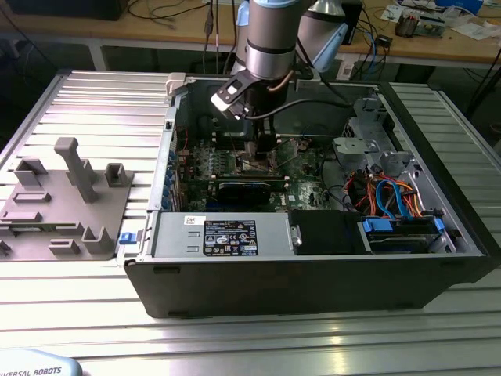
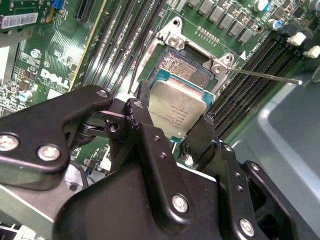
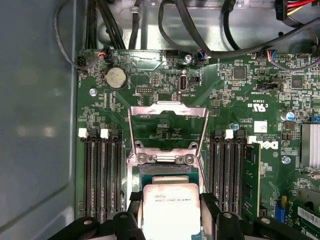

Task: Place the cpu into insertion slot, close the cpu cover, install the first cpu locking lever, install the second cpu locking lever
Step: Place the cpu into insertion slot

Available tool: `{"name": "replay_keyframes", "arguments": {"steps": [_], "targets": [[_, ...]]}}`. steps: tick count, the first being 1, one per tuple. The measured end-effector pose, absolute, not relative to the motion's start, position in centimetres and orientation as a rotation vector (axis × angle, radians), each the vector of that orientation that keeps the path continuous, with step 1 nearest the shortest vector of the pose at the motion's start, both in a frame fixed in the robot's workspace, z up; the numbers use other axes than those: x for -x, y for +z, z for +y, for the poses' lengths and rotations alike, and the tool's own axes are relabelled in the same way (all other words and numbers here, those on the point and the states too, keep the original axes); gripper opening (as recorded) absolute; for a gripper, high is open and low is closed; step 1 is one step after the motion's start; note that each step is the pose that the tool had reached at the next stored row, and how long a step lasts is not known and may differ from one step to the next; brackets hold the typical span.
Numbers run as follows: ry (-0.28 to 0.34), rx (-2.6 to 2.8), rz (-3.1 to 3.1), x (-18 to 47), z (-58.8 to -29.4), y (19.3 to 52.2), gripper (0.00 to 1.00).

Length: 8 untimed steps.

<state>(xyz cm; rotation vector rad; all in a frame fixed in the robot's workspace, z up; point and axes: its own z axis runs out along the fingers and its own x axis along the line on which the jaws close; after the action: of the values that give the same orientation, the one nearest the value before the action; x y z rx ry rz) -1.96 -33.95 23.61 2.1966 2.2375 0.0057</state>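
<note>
cpu [image 2: 180, 102] is in the gripper [image 2: 172, 120], silvery top up. The jaws are clamped on it, with one black finger [image 2: 136, 112] on each of two opposite edges. The chip is near square, so there is no real long axis to speak of.

It hangs right over the insertion slot [image 2: 187, 67], whose contact grid shows just past the chip's far edge, so the chip looks slightly short of centred. I cannot tell whether it already touches the slot. My judgement is that the slot lies straight below the jaws and a little forward (so a small shift, not a reach).

The cpu cover [image 3: 167, 107] is flipped open and stands up off its hinge on the side of the slot away from the jaws, with bare board showing through its cut-out. It is not over the chip.

One locking lever [image 2: 265, 75], a thin rod, is swung out sideways across the memory slots [image 3: 102, 175], clear of the chip. Those slots flank the socket on both sides and lie just beside the fingers, so the fit is tight there.

In the exterior view the arm [image 1: 270, 39] reaches down into the open computer case [image 1: 313, 282], which sits on the ribbed tabletop [image 1: 78, 102]. A grey fixture [image 1: 63, 196] lies well apart at the exterior view's left.
</note>
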Motion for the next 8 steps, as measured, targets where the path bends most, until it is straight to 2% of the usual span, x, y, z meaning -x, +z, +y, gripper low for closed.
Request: {"name": "replay_keyframes", "arguments": {"steps": [8], "targets": [[-0.001,-2.210,2.219,2.05,-33.95,22.82,0.55]]}}
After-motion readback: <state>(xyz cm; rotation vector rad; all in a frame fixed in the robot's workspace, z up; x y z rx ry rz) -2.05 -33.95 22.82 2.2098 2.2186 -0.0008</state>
